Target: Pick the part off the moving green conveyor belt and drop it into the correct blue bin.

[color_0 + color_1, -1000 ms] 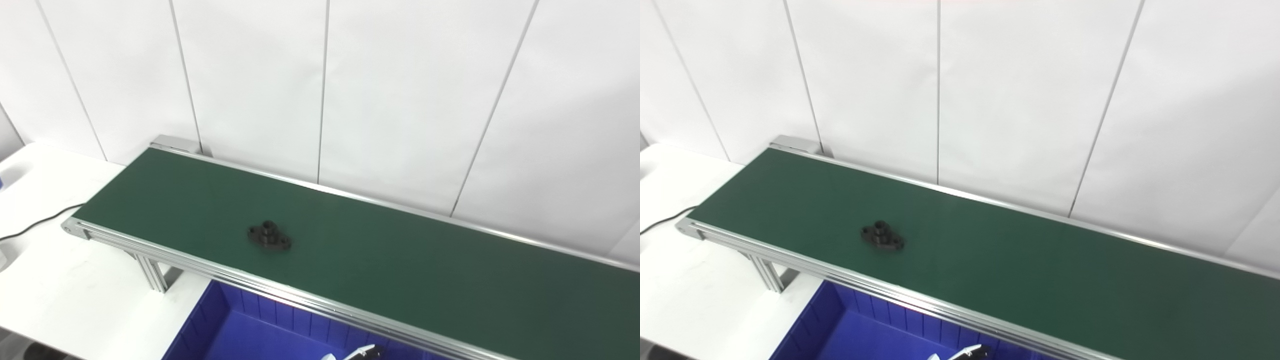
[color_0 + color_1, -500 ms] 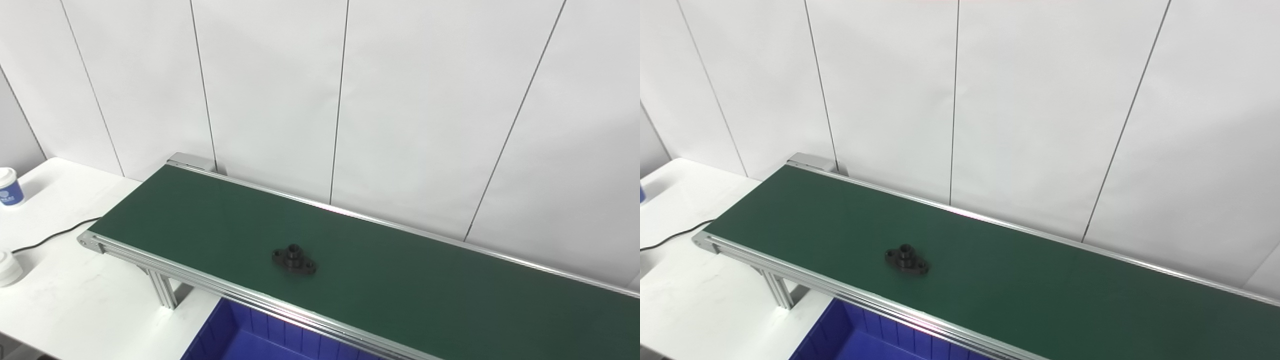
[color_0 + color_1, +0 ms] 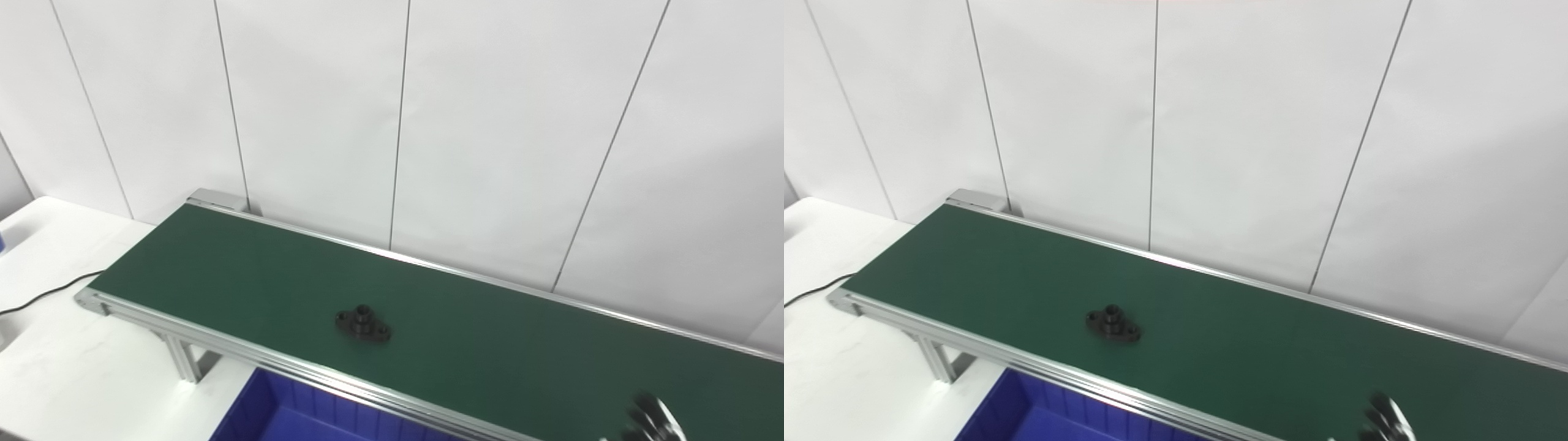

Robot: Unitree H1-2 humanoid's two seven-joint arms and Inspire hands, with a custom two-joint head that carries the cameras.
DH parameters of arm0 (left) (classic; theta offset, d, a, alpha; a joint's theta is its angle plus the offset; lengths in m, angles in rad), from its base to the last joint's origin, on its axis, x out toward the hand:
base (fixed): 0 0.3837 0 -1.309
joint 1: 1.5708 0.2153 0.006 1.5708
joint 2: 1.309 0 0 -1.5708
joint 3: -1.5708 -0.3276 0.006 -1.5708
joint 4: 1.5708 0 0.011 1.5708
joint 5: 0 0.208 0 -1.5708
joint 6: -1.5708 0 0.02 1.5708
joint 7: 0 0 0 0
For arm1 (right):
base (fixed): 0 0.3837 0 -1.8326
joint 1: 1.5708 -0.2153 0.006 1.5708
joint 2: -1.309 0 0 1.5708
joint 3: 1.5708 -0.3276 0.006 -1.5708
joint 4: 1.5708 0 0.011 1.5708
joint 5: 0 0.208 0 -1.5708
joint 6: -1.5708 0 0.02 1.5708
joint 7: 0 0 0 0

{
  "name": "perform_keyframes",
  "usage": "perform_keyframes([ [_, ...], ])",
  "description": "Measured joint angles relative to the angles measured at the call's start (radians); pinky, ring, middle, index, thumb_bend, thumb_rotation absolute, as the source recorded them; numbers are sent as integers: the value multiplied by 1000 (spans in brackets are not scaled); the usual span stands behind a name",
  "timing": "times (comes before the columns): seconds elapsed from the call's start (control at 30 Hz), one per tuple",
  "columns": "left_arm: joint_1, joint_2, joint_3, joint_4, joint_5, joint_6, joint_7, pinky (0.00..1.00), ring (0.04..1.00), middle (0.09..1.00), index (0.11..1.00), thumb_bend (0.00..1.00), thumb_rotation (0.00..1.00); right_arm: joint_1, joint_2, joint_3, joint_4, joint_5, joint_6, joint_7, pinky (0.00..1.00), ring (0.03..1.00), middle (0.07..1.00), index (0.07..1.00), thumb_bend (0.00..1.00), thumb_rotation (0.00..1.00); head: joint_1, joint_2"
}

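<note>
— On the green conveyor belt (image 3: 490, 343), roughly midway across its width and toward its left half, what sits there?

— One black part (image 3: 362, 323), lying flat on the belt: an oval flange with a short round boss standing up from its middle and a small hole near each end. Nothing touches it.

— Where is it relative to the belt's edges?

— Somewhat nearer the front aluminium rail (image 3: 318, 375) than the rear rail (image 3: 429, 264), and well apart from the belt's left end.

— And the blue bin (image 3: 288, 416)?

— It sits below the front rail, at the picture's bottom edge, just in front of and slightly left of the part. Only its back wall with vertical ribs and a bit of its floor show.

— Any hand in view?

— The right hand (image 3: 650, 422) pokes in at the bottom right corner, over the belt's near side, well apart from the part. It is blurred; dark fingers (image 3: 1381, 418) with a pale edge show, but I cannot tell whether they are apart or together. The left hand is out of sight.

— What surrounds the conveyor?

— A white desk (image 3: 79, 367) carries it, with a metal leg (image 3: 184, 361) holding up the left end. A black cable (image 3: 49, 293) runs across the desk on the left. White wall panels (image 3: 318, 110) with thin dark seams stand right behind the rear rail.
</note>
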State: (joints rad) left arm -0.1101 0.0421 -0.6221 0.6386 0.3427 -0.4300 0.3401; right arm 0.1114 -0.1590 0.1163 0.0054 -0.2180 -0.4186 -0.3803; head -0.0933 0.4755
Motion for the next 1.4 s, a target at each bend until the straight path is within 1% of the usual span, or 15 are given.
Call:
perform_keyframes([
  [0.1,0,23,-7,-19,-18,-1,-6,766,825,857,861,667,203,-24,-3,11,-29,-20,0,36,704,776,799,802,644,396,-28,6],
  [0.2,0,38,-11,-40,-34,-1,-14,784,835,865,868,646,208,-41,6,12,-49,-47,0,79,698,760,789,796,677,353,-106,34],
  [0.27,0,46,-12,-51,-43,-1,-21,798,841,866,868,633,204,-58,21,10,-54,-70,6,100,698,759,790,801,693,367,-128,45],
  [0.37,0,61,-14,-80,-55,-2,-35,808,847,867,869,632,205,-87,46,9,-64,-111,49,131,701,766,795,804,703,395,-166,63],
  [0.4,0,65,-12,-87,-56,-2,-40,808,845,863,866,635,199,-96,53,8,-69,-124,65,137,709,772,797,807,711,407,-195,92],
  [0.47,2,80,-10,-114,-61,-3,-52,807,843,861,864,639,203,-112,67,7,-82,-145,108,157,715,777,800,811,714,407,-195,92],
  [0.53,2,92,-1,-127,-65,-5,-59,804,841,857,861,647,202,-130,74,8,-83,-160,146,177,710,778,802,813,717,406,-252,115],
  [0.63,3,113,10,-148,-82,-5,-80,796,837,852,856,658,189,-151,83,12,-85,-193,213,205,710,784,811,821,716,434,-279,132],
  [0.7,3,123,26,-151,-99,-5,-97,793,834,849,854,661,185,-163,96,18,-95,-225,282,229,716,786,814,829,716,430,-313,164],
  [0.77,4,130,39,-164,-109,-5,-118,785,830,847,851,665,192,-171,111,26,-116,-252,362,257,726,791,815,828,718,397,-313,164],
  [0.83,5,135,47,-181,-119,-6,-130,772,823,843,850,671,201,-189,127,35,-130,-277,433,287,724,794,821,830,722,371,-336,199],
  [0.9,5,135,63,-182,-121,-6,-147,757,814,838,847,680,207,-216,139,44,-143,-289,501,320,709,791,821,830,727,349,-345,213],
  [1.0,5,130,79,-182,-121,-6,-167,745,804,829,839,687,194,-269,142,53,-142,-315,575,350,676,772,807,816,732,293,-355,216],
  [1.17,4,124,98,-180,-121,-7,-186,740,798,822,833,689,183,-340,135,80,-56,-364,621,355,620,732,791,809,731,284,-405,216],
  [1.4,1,125,105,-177,-121,-7,-200,755,803,824,835,693,162,-405,125,122,91,-408,655,366,696,766,806,811,716,243,-434,206],
])
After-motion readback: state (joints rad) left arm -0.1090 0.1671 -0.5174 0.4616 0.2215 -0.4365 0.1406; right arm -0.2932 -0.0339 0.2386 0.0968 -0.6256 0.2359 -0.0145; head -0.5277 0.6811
